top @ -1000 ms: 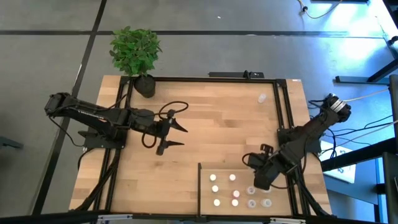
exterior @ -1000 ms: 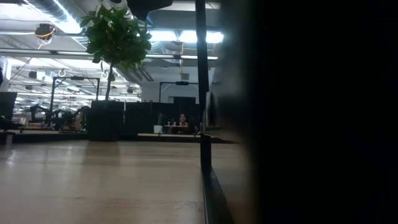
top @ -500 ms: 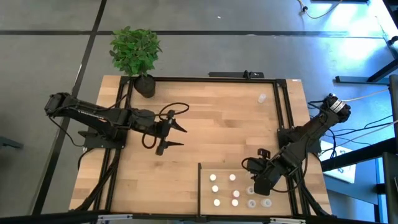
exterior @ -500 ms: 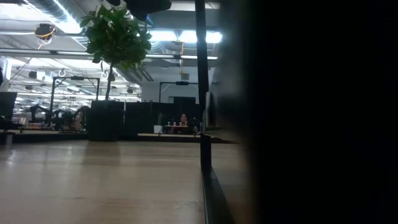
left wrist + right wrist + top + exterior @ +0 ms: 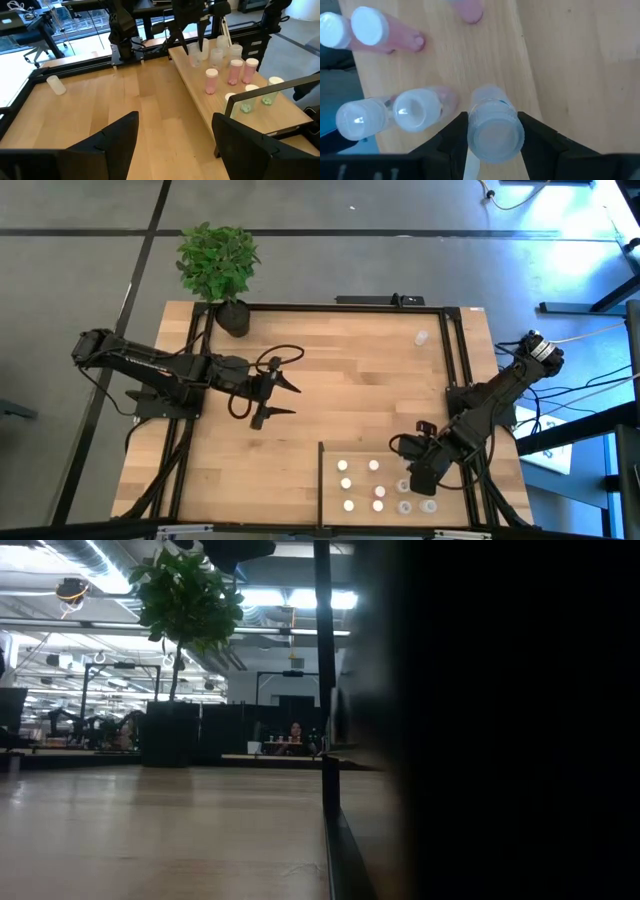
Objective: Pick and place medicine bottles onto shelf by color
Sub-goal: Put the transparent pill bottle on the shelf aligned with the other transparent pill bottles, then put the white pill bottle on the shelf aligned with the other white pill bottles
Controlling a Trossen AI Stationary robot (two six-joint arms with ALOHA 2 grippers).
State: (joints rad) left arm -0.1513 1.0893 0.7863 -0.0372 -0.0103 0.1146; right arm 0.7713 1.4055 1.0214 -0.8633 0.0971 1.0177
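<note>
bottle (image 5: 494,131), clear plastic, sits upright between the right gripper (image 5: 492,131) fingers over the shelf (image 5: 555,60); light and slick, so best pinched mid-body. left gripper (image 5: 172,137) hangs open, empty, mid-table.

High cam overhead; low cam table-level; wrist cams close.

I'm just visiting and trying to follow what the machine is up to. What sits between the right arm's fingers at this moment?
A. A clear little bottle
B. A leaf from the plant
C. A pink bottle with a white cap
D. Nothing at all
A: the right wrist view shows a clear bottle between the right gripper's two dark fingers, above the pale shelf, beside other clear bottles.
</note>
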